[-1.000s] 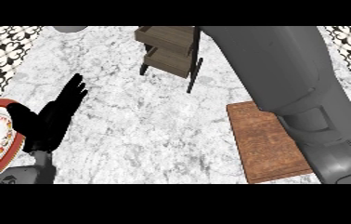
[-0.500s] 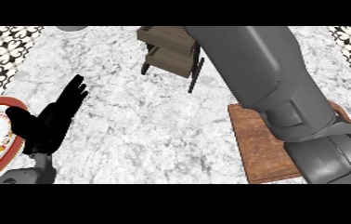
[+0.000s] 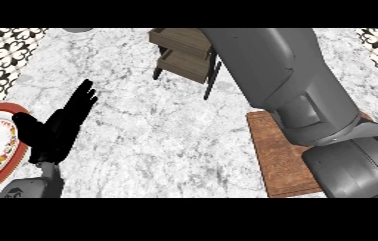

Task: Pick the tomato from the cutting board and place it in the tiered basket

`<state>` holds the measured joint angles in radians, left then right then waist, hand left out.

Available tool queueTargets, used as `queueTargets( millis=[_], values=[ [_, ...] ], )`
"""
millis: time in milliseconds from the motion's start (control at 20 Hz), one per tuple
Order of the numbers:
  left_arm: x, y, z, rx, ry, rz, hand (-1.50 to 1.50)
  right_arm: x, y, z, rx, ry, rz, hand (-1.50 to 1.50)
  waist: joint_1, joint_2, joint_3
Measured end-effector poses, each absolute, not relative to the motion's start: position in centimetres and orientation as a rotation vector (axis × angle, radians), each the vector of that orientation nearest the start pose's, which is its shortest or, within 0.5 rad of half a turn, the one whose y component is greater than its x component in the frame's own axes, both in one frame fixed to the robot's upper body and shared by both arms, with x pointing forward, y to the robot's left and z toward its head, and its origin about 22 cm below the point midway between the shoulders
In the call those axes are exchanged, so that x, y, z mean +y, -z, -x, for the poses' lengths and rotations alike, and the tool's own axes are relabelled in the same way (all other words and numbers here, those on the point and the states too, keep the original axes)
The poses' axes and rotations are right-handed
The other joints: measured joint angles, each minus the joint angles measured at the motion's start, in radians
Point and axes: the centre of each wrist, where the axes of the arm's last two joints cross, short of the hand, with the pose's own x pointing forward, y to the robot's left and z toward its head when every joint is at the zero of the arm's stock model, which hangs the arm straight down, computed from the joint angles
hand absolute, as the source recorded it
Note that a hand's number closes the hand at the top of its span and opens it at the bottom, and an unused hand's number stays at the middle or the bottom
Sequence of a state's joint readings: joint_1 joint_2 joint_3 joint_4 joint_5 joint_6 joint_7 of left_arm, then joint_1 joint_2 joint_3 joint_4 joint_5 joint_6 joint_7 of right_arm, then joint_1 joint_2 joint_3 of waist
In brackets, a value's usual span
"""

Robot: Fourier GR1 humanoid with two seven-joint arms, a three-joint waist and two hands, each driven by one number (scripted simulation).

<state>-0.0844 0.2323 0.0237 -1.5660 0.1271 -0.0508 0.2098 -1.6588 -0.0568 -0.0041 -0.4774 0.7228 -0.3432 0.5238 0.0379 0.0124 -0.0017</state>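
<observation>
Pushes the right forearm (image 3: 273, 80) further over the tiered basket (image 3: 181, 52) at upper centre; cannot see right hand or tomato. Rests left hand (image 3: 55, 132) open, lower left beside plate (image 3: 6, 137).

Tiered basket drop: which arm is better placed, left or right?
Right. Its forearm stretches over the cutting board up to the tiered basket; the left robot hand rests open by the plate, far from both.
</observation>
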Motion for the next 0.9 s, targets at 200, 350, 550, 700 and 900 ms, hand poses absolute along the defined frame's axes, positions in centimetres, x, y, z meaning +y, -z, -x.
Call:
queueTargets(
  millis=[200, 350, 550, 700, 900],
  values=[
    [28.3, -3.5, -26.2, -1.438, 0.129, -0.049, 0.0, -1.2, -32.7, -43.7, -1.781, -0.409, 0.798, -1.5, 0.003, 0.001, 0.0],
    [28.3, -3.3, -26.3, -1.437, 0.13, -0.046, 0.0, -1.5, -33.9, -43.6, -1.796, -0.291, 0.727, -1.5, 0.004, 0.001, 0.0],
    [28.0, -3.1, -26.4, -1.435, 0.12, -0.054, 0.0, -2.9, -35.0, -43.8, -1.824, -0.122, 0.612, -1.5, -0.002, -0.001, 0.001],
    [28.3, -3.4, -26.5, -1.432, 0.117, -0.054, 0.0, -4.3, -36.1, -43.9, -1.836, 0.021, 0.535, -1.5, -0.009, -0.003, 0.001],
    [28.6, -3.3, -26.0, -1.428, 0.109, -0.059, 0.0, -6.9, -36.6, -44.3, -1.843, 0.163, 0.522, -1.5, -0.016, -0.008, 0.001]
  ],
)
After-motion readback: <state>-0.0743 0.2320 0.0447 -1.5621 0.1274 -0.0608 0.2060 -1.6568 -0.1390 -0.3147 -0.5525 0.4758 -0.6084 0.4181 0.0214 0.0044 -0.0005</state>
